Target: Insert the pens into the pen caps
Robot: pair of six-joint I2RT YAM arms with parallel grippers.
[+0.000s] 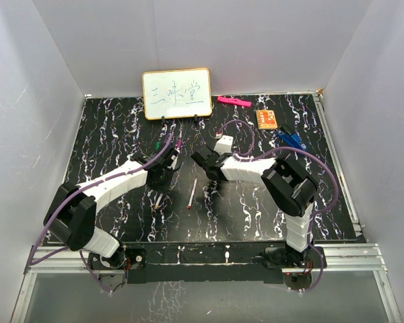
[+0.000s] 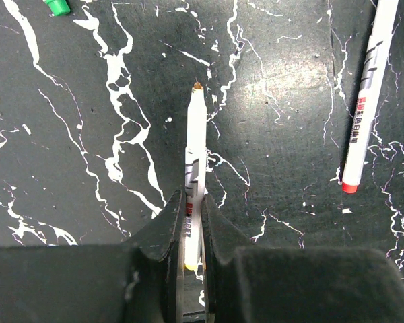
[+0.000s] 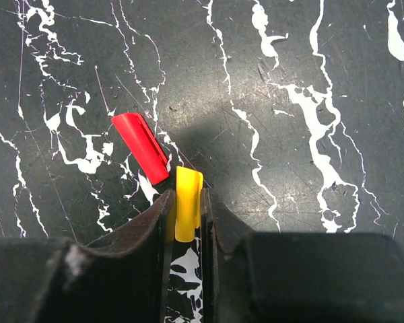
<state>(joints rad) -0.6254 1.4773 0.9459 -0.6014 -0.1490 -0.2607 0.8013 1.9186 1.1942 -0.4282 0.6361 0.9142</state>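
The black marbled table (image 1: 121,222) is carrying everything, with a small whiteboard (image 1: 177,93) standing at its far edge. A pink bar (image 1: 233,101), an orange card (image 1: 266,119) and a blue clip (image 1: 291,140) are lying toward the far right.

The left claw (image 2: 190,202) is squeezing nearly closed on a white pen (image 2: 196,148). The pen is sticking out forward over the table, showing a small brownish tip at the far end and a yellow end between the fingers. Dark and red print is running along its barrel.

A second white pen (image 2: 367,101) is lying loose on the table to the right of the held one and well apart from it. Its red end is pointing toward the arms.

The right claw (image 3: 187,195) is pinching a short yellow cap (image 3: 187,202), which is sitting upright between the fingers near the middle of the table. A red cap (image 3: 141,147) is lying tilted just beside it on the left; I cannot tell whether the two are touching.

A green cap (image 2: 57,6) is peeking in at the far left corner of the left wrist view.
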